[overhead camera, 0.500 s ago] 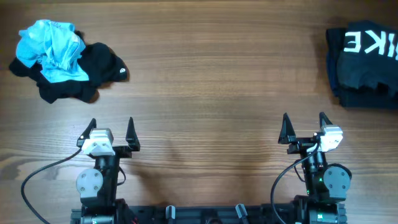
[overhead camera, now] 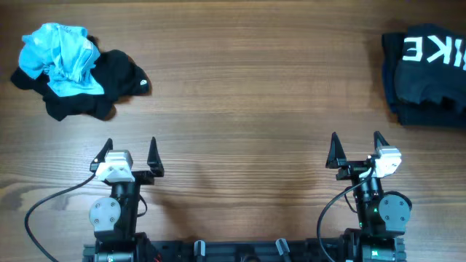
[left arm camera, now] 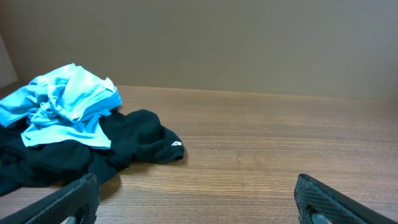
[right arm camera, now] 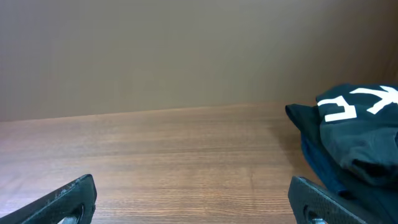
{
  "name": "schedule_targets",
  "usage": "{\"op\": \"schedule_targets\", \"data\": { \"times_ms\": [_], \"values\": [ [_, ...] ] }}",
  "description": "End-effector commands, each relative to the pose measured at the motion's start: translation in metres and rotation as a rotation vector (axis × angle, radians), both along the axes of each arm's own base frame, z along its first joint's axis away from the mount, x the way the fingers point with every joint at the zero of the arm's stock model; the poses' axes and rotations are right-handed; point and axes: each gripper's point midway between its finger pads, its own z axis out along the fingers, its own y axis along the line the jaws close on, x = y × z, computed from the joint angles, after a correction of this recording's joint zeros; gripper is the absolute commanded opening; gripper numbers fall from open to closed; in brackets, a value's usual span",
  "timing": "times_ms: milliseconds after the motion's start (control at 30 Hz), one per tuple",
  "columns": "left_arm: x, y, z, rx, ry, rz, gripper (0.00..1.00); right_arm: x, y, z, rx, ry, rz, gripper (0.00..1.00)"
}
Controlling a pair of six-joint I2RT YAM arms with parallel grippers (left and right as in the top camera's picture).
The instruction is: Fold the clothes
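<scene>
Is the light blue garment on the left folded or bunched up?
Bunched up. The light blue garment lies in a wrinkled heap atop a crumpled black garment, with no flat panels or straight folded edges showing.

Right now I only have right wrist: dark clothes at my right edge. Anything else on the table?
Observer: Yes. Far left, crumpled: a light blue garment lying on a black garment.
Operator: Left gripper on them?
Observer: No. Left gripper is open, empty, on the near side of both, not touching.
Operator: Any marking on the black one?
Observer: Small white logo at its right end.
</scene>
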Motion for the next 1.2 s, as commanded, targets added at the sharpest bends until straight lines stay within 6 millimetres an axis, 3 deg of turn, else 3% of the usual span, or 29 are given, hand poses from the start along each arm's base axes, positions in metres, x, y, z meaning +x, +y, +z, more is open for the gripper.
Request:
{"op": "schedule_targets", "data": {
  "times_ms": [0,867,1033,1167],
  "values": [
    [0.0,0.003,-0.003,0.012,0.007,0.015,1.0,0.0,-0.001,-0.001,0.008,0.002,-0.009,1.0],
    [0.0,0.003,-0.004,0.003,0.011,0.016,1.0,0.0,-0.001,0.0,0.007,-0.002,-0.009,1.0],
    [0.0,0.004,-0.004,-0.218,0.008,0.034,1.0,0.0,-0.001,0.005,0.005,-0.023,-0.009,1.0],
    [0.0,0.004,0.001,-0.33,-0.001,0.041,1.0,-0.001,-0.001,0.028,-0.002,-0.108,-0.009,1.0]
  ]
}}
